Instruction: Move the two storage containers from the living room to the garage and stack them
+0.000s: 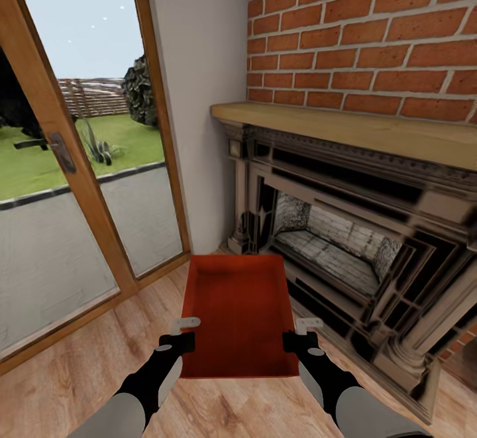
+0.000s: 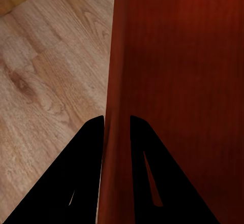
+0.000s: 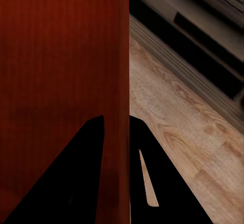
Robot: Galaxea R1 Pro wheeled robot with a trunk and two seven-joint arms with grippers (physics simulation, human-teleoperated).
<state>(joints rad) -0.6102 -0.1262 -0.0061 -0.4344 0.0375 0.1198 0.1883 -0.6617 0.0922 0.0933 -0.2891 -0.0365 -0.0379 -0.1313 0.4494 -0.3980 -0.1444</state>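
Note:
One orange-red storage container [image 1: 238,305] lies lengthwise in front of me over the light wood plank floor [image 1: 86,372] of the living room. My left gripper [image 1: 182,336] is shut on its left wall and my right gripper [image 1: 299,334] is shut on its right wall, both near the end closest to me. In the left wrist view the gripper [image 2: 116,120] straddles the thin red wall of the container [image 2: 183,71]. In the right wrist view the gripper [image 3: 117,119] likewise pinches the wall of the container [image 3: 61,56]. I cannot tell whether the bin touches the floor.
A dark ornate fireplace [image 1: 344,239] with a wood mantel [image 1: 358,130] and a brick wall above stands close on the right. Wood-framed glass doors [image 1: 66,193] fill the left, and a white wall corner [image 1: 199,93] is straight ahead.

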